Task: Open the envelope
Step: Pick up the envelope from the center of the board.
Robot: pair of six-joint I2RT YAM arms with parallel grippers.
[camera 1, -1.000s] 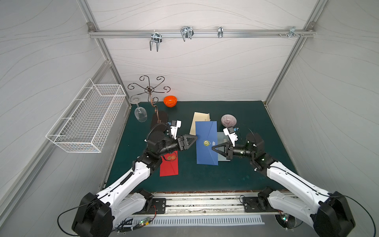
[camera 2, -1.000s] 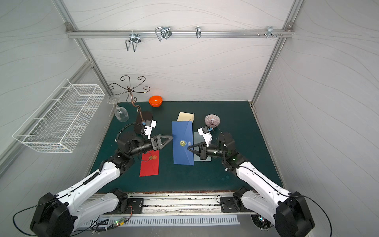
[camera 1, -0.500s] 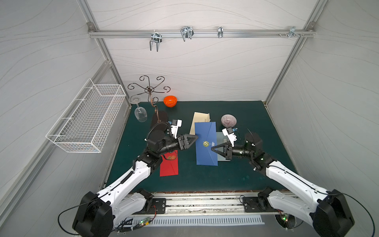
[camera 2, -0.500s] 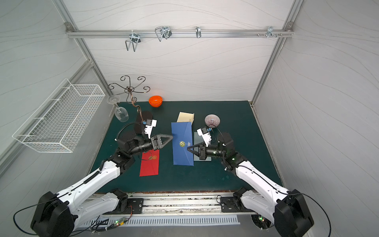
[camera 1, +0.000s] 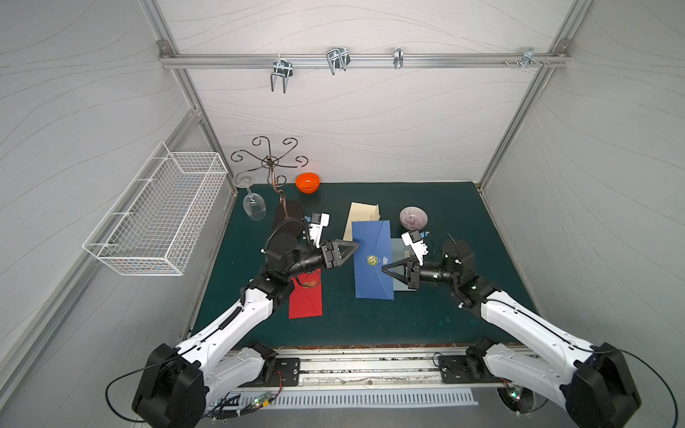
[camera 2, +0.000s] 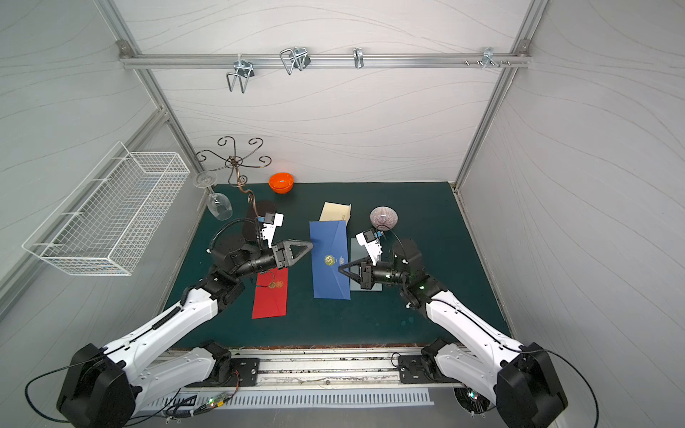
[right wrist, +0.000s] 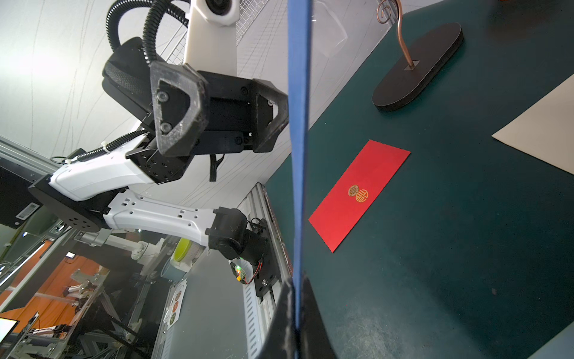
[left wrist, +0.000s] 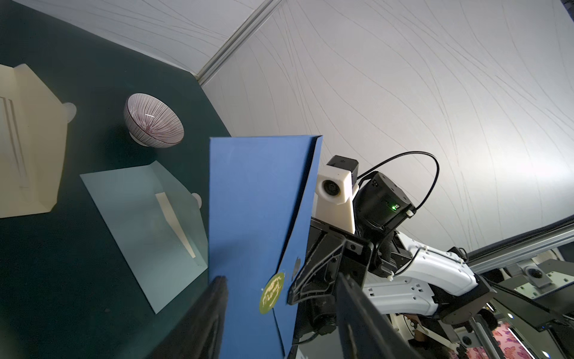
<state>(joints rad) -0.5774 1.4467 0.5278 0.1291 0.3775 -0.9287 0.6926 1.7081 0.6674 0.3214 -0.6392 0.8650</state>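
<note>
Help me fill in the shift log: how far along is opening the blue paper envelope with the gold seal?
Done: the blue paper envelope is up off the green mat. In hand: the right gripper is shut on its edge beside the round gold seal; the left gripper straddles the opposite edge, jaws apart. Remaining: the flap looks still sealed.

blue envelope [camera 1: 372,274] | round gold seal [camera 1: 371,260], flap shut | lifted, seal face up, slightly tilted | mid-workspace

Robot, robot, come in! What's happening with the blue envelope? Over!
Right pincer shut on blue envelope, held up. Left pincer open at its other edge. Flap looks shut. Pale envelope underneath.
</note>
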